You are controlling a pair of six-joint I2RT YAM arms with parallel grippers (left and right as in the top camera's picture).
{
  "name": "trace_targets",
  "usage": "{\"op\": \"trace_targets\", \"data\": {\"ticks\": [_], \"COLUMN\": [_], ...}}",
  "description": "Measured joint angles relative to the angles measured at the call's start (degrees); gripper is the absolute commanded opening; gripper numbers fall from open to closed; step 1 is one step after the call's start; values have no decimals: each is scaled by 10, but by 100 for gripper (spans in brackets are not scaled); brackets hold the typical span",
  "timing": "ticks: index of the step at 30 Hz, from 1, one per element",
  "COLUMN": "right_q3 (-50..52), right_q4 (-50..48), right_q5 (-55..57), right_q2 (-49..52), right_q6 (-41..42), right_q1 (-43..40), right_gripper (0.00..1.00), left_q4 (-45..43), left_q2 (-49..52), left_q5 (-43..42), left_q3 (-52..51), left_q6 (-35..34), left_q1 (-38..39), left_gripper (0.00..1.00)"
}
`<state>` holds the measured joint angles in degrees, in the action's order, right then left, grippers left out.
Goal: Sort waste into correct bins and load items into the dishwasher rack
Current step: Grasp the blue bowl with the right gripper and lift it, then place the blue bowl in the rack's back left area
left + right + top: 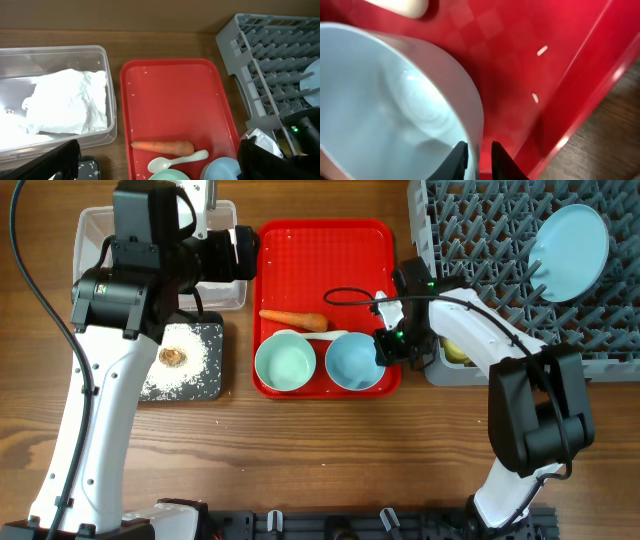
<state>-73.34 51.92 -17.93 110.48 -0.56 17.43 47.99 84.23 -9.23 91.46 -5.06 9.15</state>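
- The dishwasher rack (480,240) lies to the right of my right hand (479,162) and beyond it. I think the bowl must go there. Its near wall stands in the way, so the lift has to clear it.
- The red tray (320,270) is under this hand, with its raised edge just to the right.
- My left hand (243,253), well apart to the left, is spread wide and holds nothing.
- The plate (570,240) leans among the pegs, far to the right.
- The light-blue bowl (350,365) is directly at my right hand, with one finger inside its right rim and one outside. I cannot tell if they press it yet. It looks stiff, light and smooth, so it could slip or tilt from such an edge grip. A deep, firm hold on the wall seems best.
- The pale-green bowl (285,365) sits just beside it on the left and could be pushed.
- The carrot (292,320) lies beyond, to the left.
- The spoon (177,160) lies between the carrot and the bowls.
- Some rice grains (542,50) lie on the tray, just beyond the hand.
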Motion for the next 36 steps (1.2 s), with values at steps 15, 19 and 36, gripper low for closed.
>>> {"op": "trace_targets", "data": {"ticks": [15, 19, 36], "right_q3": [-344, -383, -389], "right_q4": [118, 59, -306], "right_q5": [242, 435, 755], "right_q2": [2, 2, 163], "right_q6": [81, 111, -177], "right_q1": [-49, -78, -71], "right_gripper": [4, 4, 4], "left_q4": [0, 0, 0], "left_q2": [0, 0, 2], "left_q5": [0, 0, 0], "left_q3": [0, 0, 0], "left_q6": [0, 0, 0], "left_q1": [0, 0, 0], "left_gripper": [100, 100, 100]}}
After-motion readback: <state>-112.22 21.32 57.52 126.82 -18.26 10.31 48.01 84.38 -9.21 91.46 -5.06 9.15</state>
